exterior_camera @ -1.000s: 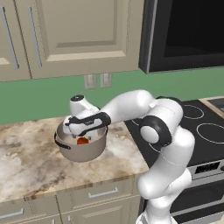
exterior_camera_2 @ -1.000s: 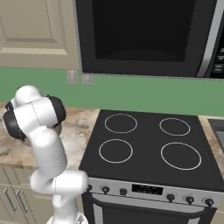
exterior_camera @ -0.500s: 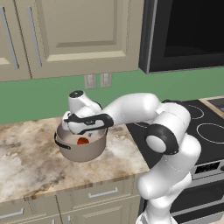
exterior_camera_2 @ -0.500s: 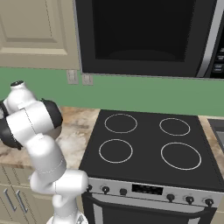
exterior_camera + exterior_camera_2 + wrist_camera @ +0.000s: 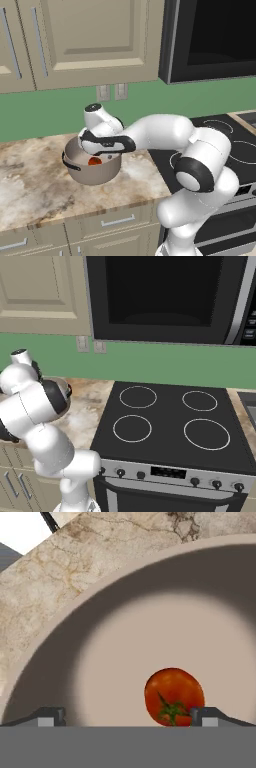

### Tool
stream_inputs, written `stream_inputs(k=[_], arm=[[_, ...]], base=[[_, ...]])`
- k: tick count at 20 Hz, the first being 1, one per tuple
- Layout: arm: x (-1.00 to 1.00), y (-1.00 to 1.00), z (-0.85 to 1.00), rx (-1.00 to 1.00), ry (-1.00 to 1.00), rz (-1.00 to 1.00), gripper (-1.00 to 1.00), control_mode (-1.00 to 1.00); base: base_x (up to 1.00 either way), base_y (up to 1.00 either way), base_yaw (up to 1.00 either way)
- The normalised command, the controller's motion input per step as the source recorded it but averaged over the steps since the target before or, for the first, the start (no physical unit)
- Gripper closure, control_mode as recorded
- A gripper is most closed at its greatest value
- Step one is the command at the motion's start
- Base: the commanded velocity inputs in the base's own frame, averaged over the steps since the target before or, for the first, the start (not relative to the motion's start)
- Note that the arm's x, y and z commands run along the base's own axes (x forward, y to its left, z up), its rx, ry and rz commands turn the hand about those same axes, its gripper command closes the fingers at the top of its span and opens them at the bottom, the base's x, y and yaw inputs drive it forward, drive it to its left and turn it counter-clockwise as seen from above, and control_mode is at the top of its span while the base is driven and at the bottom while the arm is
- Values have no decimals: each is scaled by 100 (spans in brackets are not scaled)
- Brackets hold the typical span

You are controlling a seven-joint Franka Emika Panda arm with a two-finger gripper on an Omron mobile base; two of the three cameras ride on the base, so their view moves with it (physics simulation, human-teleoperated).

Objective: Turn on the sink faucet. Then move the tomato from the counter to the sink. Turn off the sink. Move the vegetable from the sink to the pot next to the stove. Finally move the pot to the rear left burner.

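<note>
Even, diffuse rendered light with no visible source; both base views are sharp edge to edge, without blur or distortion. In the hand view, a soft dark shadow rings the inner wall of the round grey-brown metal pot (image 5: pixel 125 587), its floor paler at centre; marbled beige stone counter (image 5: pixel 75 557) is evenly bright at upper left.

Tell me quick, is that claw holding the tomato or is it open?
Gripper: open, holding nothing; the tomato lies loose in the pot between its fingertips.
</note>
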Motion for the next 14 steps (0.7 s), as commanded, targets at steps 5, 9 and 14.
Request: stream_inputs(k=[5,9,14], arm=[[-22,-24,0,0,0,-12,-100,-100],[-4,-10,0,0,3,-11,-100,-100],[0,-1,14,1,0,-6,-100,-100]], base=[[0,0,0],[0,0,0],[0,0,0]])
